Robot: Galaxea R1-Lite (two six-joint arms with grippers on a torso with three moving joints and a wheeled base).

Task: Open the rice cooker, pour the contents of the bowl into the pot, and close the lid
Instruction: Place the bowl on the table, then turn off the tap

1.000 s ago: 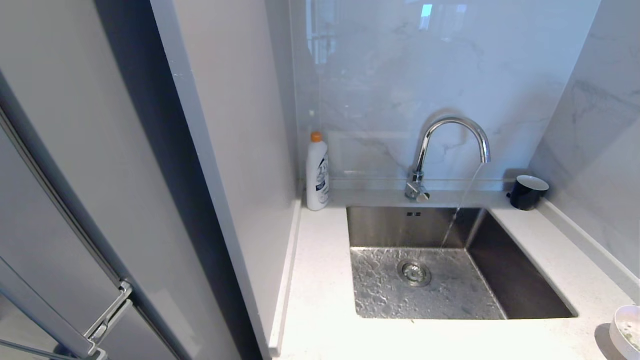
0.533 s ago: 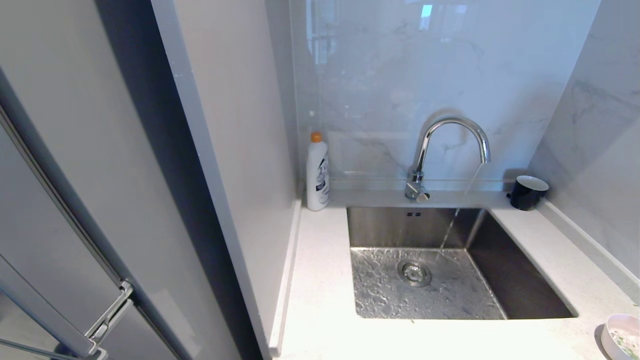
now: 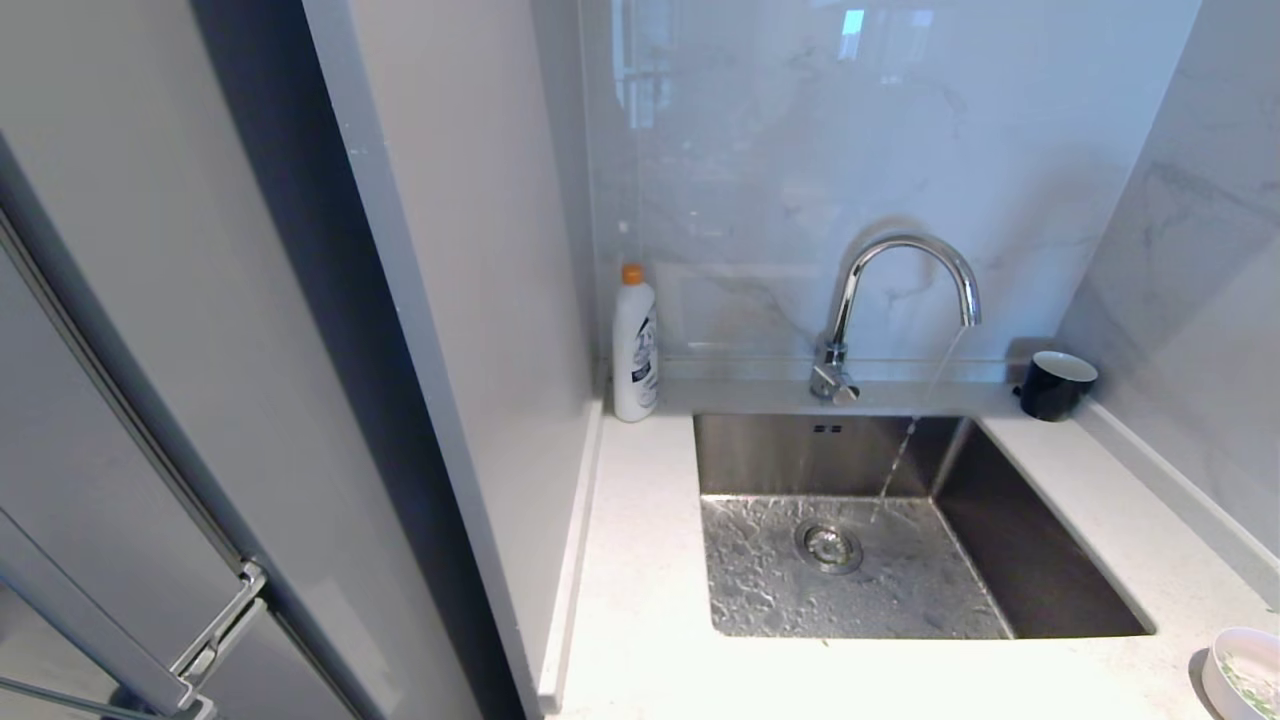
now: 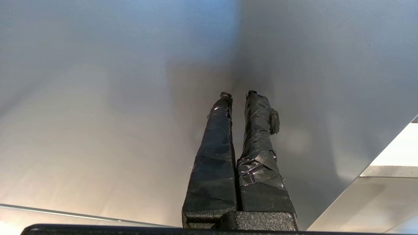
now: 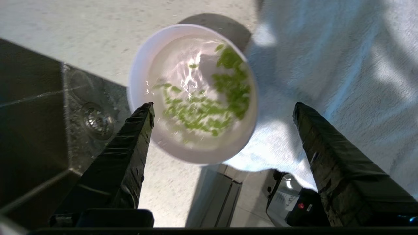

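While water runs from the tap [image 3: 905, 290] into the sink [image 3: 1040, 560], the bowl [image 5: 192, 93] sits on the white counter [image 3: 650, 560] at the sink's near right corner, only its left part showing at the lower right edge of the head view [image 3: 1243, 672]. It is a white bowl holding water with small green pieces floating in it, and it stands upright beside a pale cloth [image 5: 343, 65] spread on the counter. The cloth's edge lies right against the bowl.

The right gripper [image 5: 222, 107] hangs above the bowl with its two black taped fingers [image 5: 130, 143] spread wide, one over the bowl's rim on the sink side and the other over the cloth. It holds nothing; the bowl stands free between the fingers and below them. Past the counter's edge in the right wrist view a dark object with a small red mark [image 5: 294, 202] shows lower down; what it is cannot be told. No rice cooker, pot or lid can be made out in any view.

The left gripper [image 4: 240, 94] is parked against a plain grey panel [image 4: 98, 114], its taped fingers pressed together at the base with only a thin gap at the tips, and empty.

Farther out on the counter, a white bottle with an orange cap [image 3: 634, 345] stands in the back left corner against the wall, and a dark cup with a white inside [image 3: 1057, 384] rests at the back right, standing upright. The drain [image 3: 828, 546] sits in the wet sink floor.
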